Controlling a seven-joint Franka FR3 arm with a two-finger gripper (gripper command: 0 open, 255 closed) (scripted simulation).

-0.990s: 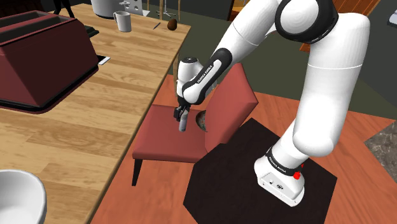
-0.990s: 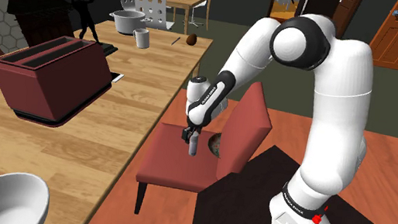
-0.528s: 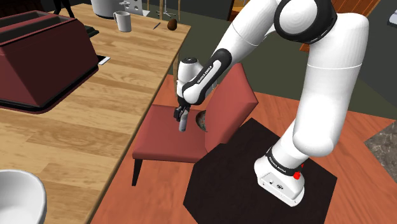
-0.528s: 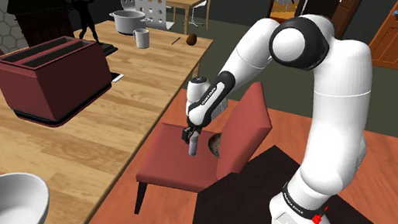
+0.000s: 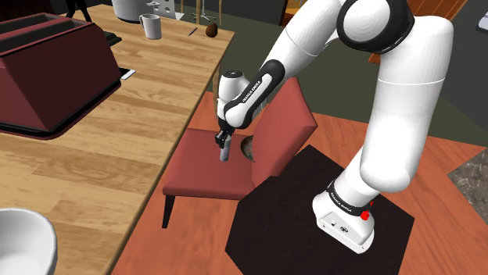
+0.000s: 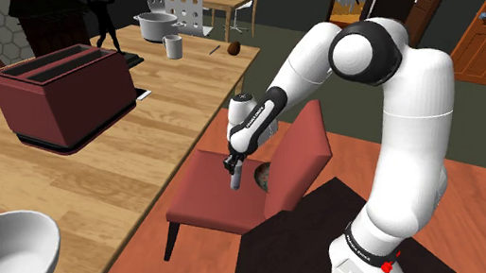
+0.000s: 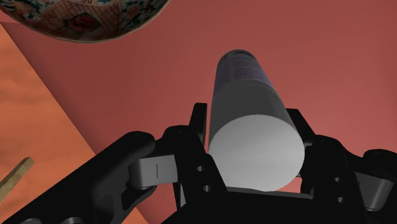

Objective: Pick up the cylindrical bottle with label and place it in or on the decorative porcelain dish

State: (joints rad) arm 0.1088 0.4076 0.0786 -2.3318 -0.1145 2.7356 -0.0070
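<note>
Gripper (image 7: 247,116) is clamped on the bottle (image 7: 251,137). Both fingers (image 7: 198,124) press its sides. The bottle's flat grey end sits back between the jaws, and the far end carries a darker band with faint print. The bottle points down and out of the jaws over the red seat (image 5: 199,168). I can't tell if its tip touches the seat. The dish (image 7: 83,16) has a patterned outside and sits on the same seat, just beside the jaws rather than under them. Bottle and dish are apart. In the shoulder view the backrest (image 5: 285,129) hides part of the dish. The wooden table (image 5: 94,156) with toaster (image 5: 47,74) and mug (image 5: 151,26) is well away from the jaws.
</note>
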